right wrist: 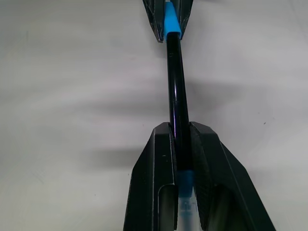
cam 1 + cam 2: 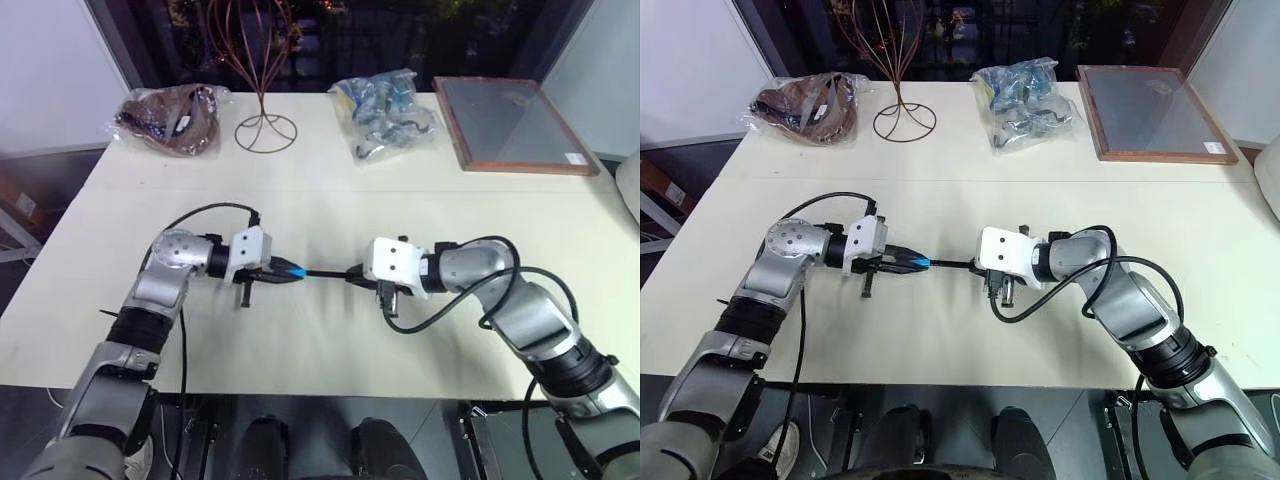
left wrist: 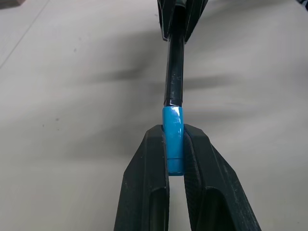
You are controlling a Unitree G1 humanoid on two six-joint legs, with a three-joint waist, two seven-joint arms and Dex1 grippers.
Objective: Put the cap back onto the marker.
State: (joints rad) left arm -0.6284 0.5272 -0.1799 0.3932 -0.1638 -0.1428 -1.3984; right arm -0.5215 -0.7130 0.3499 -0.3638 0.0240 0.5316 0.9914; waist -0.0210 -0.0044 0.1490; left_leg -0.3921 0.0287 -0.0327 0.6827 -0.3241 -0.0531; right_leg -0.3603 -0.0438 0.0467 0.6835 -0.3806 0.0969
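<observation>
A: Where's the cap [image 3: 173, 139]?
B: Centre of the frame, above the table [image 2: 330, 340]; it sits on the marker [image 2: 325, 271] end, whether fully seated I can't tell; left gripper [image 2: 283, 271] clamped on it

A: And the marker?
B: Right gripper [image 2: 357, 273] closed on the barrel; both look light, stiff, slick plastic; I'd hold the barrel near the tip and push straight

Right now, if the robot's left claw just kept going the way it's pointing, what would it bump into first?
Most likely the right gripper. The left gripper holds the cap, which sits on the marker; the black stick runs straight into the opposite fingers, so pushing on would drive it at them.
</observation>
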